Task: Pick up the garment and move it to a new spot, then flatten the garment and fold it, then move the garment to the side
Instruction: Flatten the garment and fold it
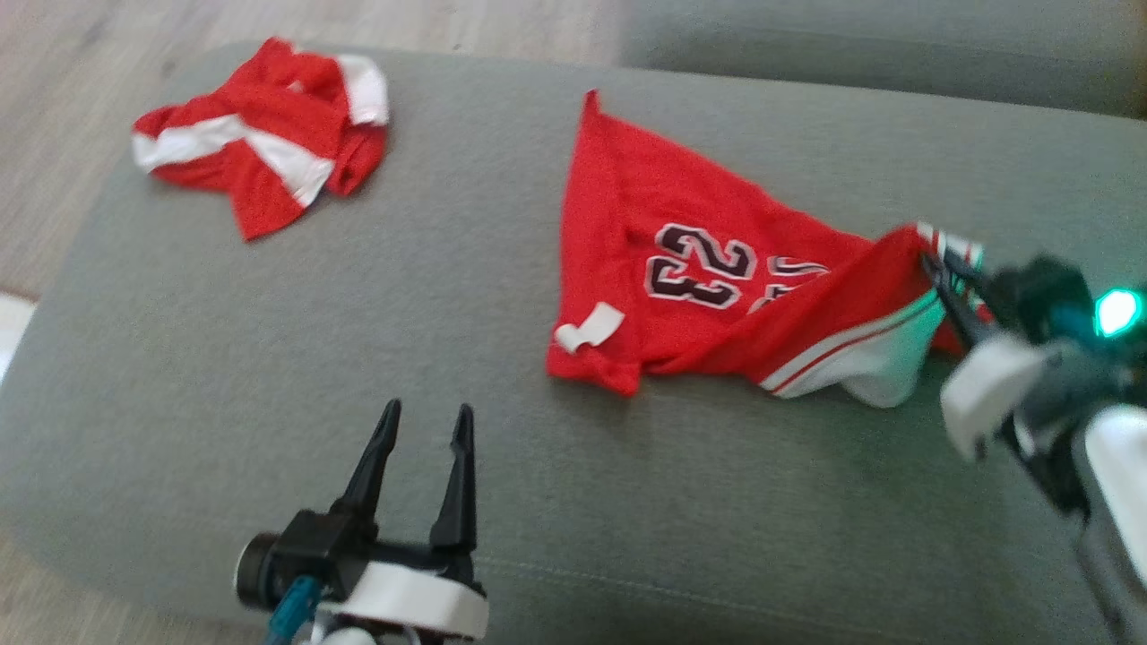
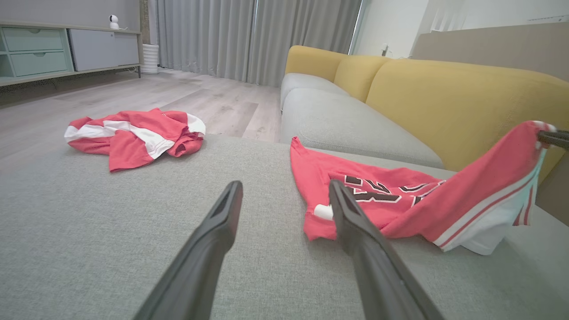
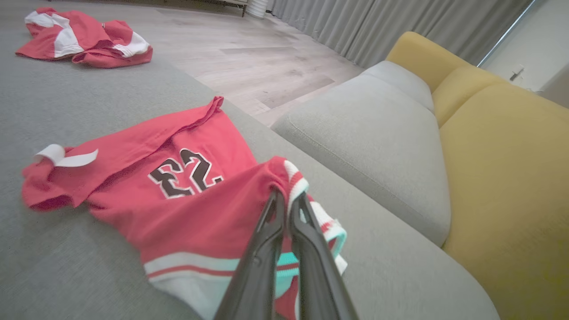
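Right gripper (image 3: 286, 198) pinches the striped hem of a red jersey (image 1: 663, 215) on a grey cushion (image 1: 224, 376)

The jersey lies on the right half of the cushion, its number 23 facing up and one pointed corner reaching towards the far edge. The gripper's two dark fingers are pressed together on the red-and-white trim, holding that end off the fabric so it drapes back to the cushion. A white tag (image 1: 590, 327) curls at the jersey's near left corner. The left gripper (image 1: 426, 417) hovers by the near edge, fingers spread and holding nothing. A second garment (image 1: 264, 134) – red with white bands – sits crumpled at the far left corner.
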